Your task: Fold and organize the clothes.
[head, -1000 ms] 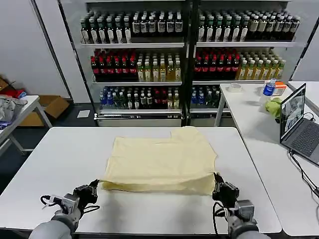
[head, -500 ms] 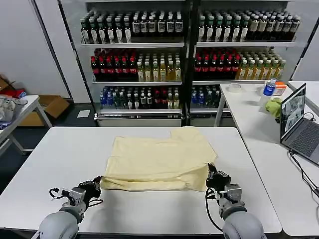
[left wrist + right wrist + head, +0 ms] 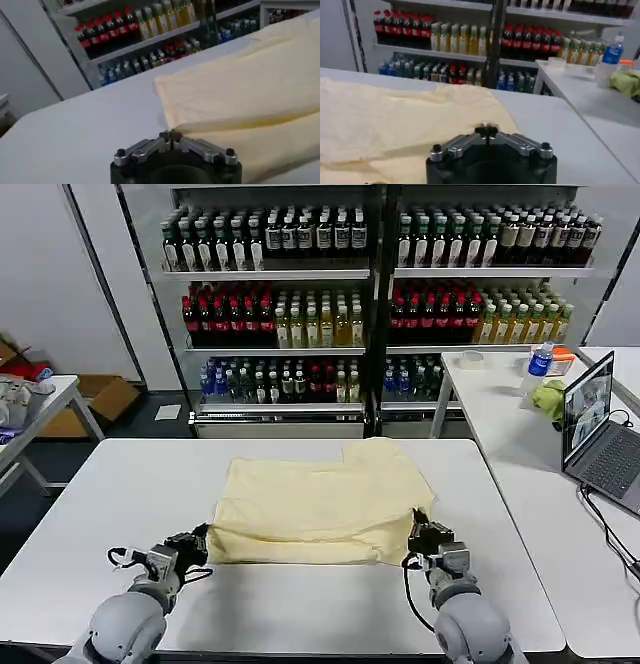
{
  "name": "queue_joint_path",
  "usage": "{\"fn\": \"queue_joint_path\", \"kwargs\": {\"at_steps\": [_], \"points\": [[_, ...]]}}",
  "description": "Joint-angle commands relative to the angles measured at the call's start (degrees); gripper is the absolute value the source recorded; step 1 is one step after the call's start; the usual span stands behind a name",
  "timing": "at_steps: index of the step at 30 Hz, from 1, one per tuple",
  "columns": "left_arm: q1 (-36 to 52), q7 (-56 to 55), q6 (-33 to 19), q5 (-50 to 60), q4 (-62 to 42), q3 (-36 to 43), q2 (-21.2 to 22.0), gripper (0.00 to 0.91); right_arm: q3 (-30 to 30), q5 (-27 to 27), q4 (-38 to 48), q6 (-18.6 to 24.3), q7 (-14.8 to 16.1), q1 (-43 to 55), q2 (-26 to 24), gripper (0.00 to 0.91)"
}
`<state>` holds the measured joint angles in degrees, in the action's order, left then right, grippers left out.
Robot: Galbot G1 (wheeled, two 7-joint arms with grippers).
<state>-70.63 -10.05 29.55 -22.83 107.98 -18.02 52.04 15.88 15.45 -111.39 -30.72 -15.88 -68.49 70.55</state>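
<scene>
The pale yellow T-shirt (image 3: 320, 499) lies on the white table (image 3: 130, 494), its near part doubled over into a thick fold. My left gripper (image 3: 203, 541) is at the fold's near left corner, shut on the fabric; the left wrist view shows its tips (image 3: 170, 134) pinching the T-shirt (image 3: 240, 85) edge. At the near right corner my right gripper (image 3: 417, 534) is also shut on the cloth. In the right wrist view its tips (image 3: 486, 129) meet on the T-shirt (image 3: 395, 120).
A second table at the right holds an open laptop (image 3: 600, 434), a green cloth lump (image 3: 549, 398) and a water bottle (image 3: 540, 362). Shelves of bottles (image 3: 380, 294) stand behind. A small table (image 3: 25, 419) is at the left.
Both grippers have moved away from the table's near edge toward the shelves, carrying the shirt's near edge with them. The visible shirt is shorter front to back.
</scene>
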Motion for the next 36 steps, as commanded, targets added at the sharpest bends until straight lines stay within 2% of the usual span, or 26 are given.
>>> {"fn": "queue_joint_path", "kwargs": {"at_steps": [1, 2, 3, 4, 5, 7, 9, 11, 19, 26, 36], "points": [[1.1, -0.1, -0.1, 0.1, -0.9, 0.4, 0.4, 0.020, -0.7, -1.1, 2.6, -0.7, 0.2, 1.3, 1.0, 0.907], [0.7, 0.0, 0.1, 0.1, -0.6, 0.3, 0.5, 0.040, -0.8, -1.2, 2.5, -0.7, 0.3, 1.2, 1.0, 0.907], [0.4, 0.0, 0.3, 0.1, -0.4, 0.0, 0.5, 0.292, -0.8, -1.4, 2.3, -0.6, 0.5, 1.0, 1.0, 0.907], [0.1, 0.0, 0.3, 0.1, -0.2, -0.3, 0.5, 0.705, -0.8, -1.4, 2.2, -0.5, 0.5, 0.9, 1.0, 0.907], [-0.5, -0.3, 0.4, 0.0, 0.2, -0.7, 0.6, 0.907, -0.7, -1.5, 1.2, 0.1, 0.8, 0.2, 1.0, 0.907], [-1.3, -0.7, 0.4, -0.1, 0.7, -1.3, 0.6, 0.907, -0.2, -1.5, 0.2, 0.8, 1.4, -0.5, 0.9, 0.907], [-2.7, -0.9, 0.3, -0.4, 1.3, -2.6, 0.6, 0.907, 0.4, -1.6, -1.4, 2.3, 3.4, -1.9, 0.5, 0.907], [-4.1, -1.0, 0.4, -0.7, 1.7, -3.5, 0.5, 0.907, 0.8, -1.5, -1.9, 2.7, 3.7, -2.4, 0.3, 0.907], [-9.6, -0.8, 0.4, -1.7, 5.2, -5.6, 0.3, 0.907, 3.7, -1.6, -5.2, 2.8, 3.4, -6.4, 1.7, 0.907], [-9.4, -1.7, 0.9, -5.3, 5.7, -5.4, 0.5, 0.907, 10.5, -1.4, -7.3, 2.2, 3.2, -14.3, 4.1, 0.907], [-6.5, -1.9, 2.2, -7.1, 3.8, -3.6, 1.6, 0.907, 9.7, 0.7, -3.2, -0.7, 2.2, -11.7, 5.0, 0.907]]}}
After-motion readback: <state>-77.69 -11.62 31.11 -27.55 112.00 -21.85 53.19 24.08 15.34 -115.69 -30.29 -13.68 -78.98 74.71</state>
